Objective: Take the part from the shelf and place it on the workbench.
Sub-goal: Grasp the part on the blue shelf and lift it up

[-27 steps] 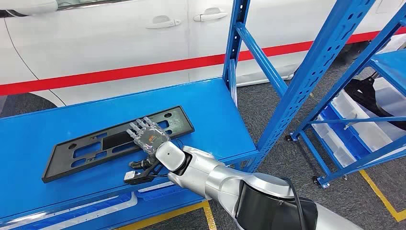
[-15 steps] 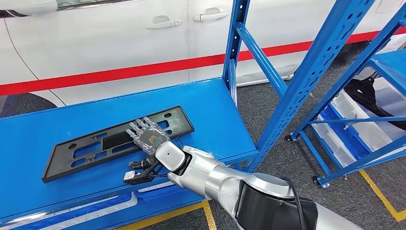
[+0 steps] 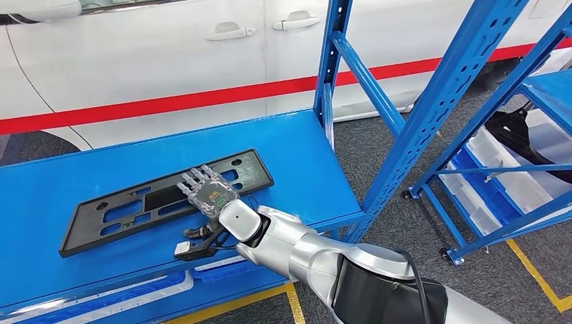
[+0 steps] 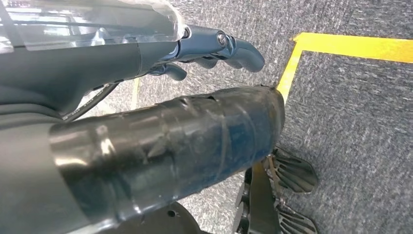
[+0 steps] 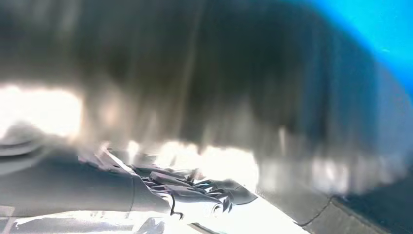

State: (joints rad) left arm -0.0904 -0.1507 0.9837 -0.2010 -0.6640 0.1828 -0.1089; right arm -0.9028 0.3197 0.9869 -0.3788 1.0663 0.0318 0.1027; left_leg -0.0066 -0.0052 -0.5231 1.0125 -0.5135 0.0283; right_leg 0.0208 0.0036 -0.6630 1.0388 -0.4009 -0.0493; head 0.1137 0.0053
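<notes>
The part (image 3: 128,209) is a long flat black plate with cut-outs, lying flat on the blue shelf board (image 3: 297,155). My right hand (image 3: 208,190) lies palm down over the plate's near edge, towards its right end, with the fingers stretched out on top of it. The hand is open and does not grip the plate. The right wrist view is blurred, with the hand's own dark thumb (image 5: 219,73) very close and dark fingers (image 5: 209,190) below it. My left hand (image 4: 214,44) hangs over the grey floor with loosely bent fingers and holds nothing.
A white car (image 3: 168,54) with a red stripe stands just behind the shelf. Blue slanted uprights (image 3: 445,101) rise at the shelf's right end. A second blue rack with white bins (image 3: 512,182) stands to the right. Yellow lines (image 3: 539,277) mark the grey floor.
</notes>
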